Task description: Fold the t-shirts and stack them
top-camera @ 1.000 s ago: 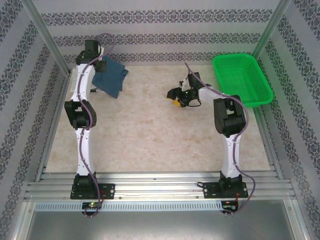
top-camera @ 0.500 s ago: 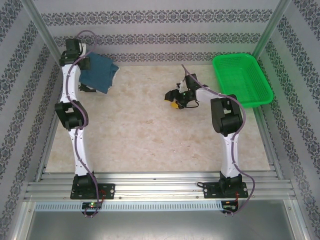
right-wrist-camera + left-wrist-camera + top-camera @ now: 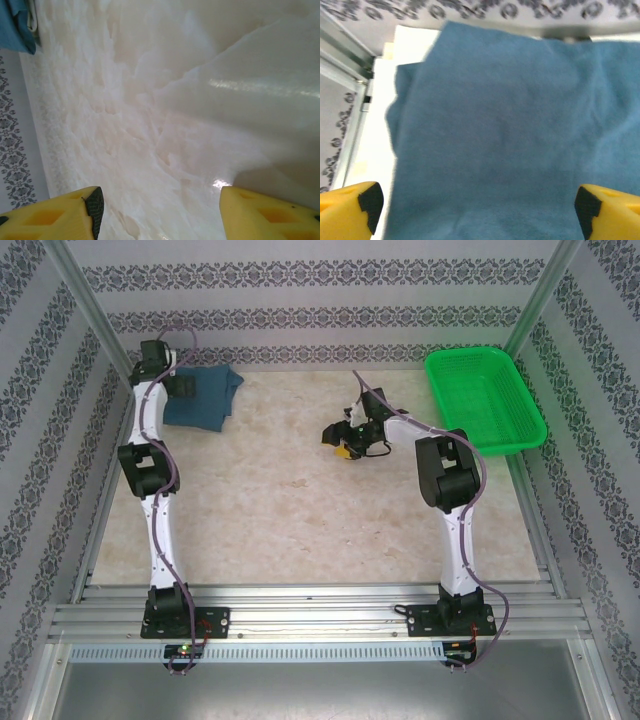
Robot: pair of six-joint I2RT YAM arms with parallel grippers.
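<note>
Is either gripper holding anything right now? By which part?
Nothing is held. The left gripper is wide open over the blue t-shirt; the right gripper is open over the table.

Lab cell: aluminium frame (image 3: 320, 612), patterned walls (image 3: 300, 320)

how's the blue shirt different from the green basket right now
The blue shirt is soft, flat cloth at far left; the green basket is rigid mesh at far right. The open left gripper hangs over the shirt; none is at the basket. Both rest on the table.
</note>
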